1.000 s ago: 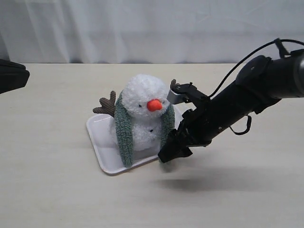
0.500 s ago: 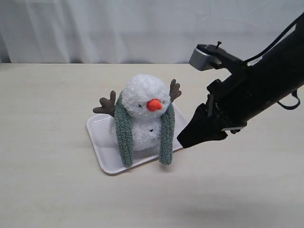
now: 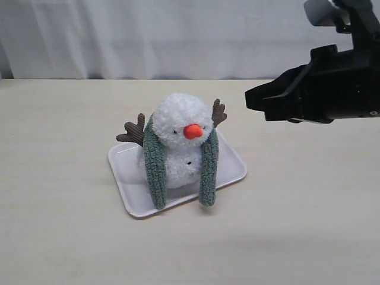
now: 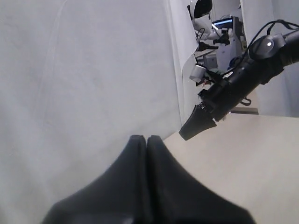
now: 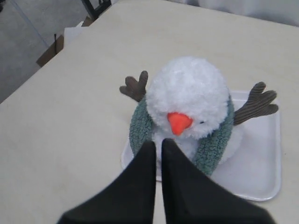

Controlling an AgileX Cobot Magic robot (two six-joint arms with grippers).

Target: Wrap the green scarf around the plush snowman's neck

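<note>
**A:** What fills most of the scene?

**B:** The pale table (image 3: 65, 237), with a white curtain (image 3: 178, 35) behind it. The right gripper (image 3: 254, 100) hangs in the air over the table's right side, well apart from the toy. Its black fingers are pressed together on nothing.

**A:** And the other arm?

**B:** The left gripper (image 4: 146, 140) shows only in its own wrist view. It is likewise pinched together and empty, facing the curtain.

**A:** Where is the toy?

**B:** On a white tray (image 3: 127, 199) near the table's middle. The plush snowman (image 3: 181, 119) sits upright on it, with brown twig arms sticking out behind.

**A:** The scarf?

**B:** The green scarf (image 3: 155, 172) is draped behind the snowman's neck (image 3: 178, 148). Its two ends hang down the front, one on each side of the orange nose (image 3: 192, 131), apart and uncrossed. The end nearer the right gripper reaches past the tray's front rim.
</note>
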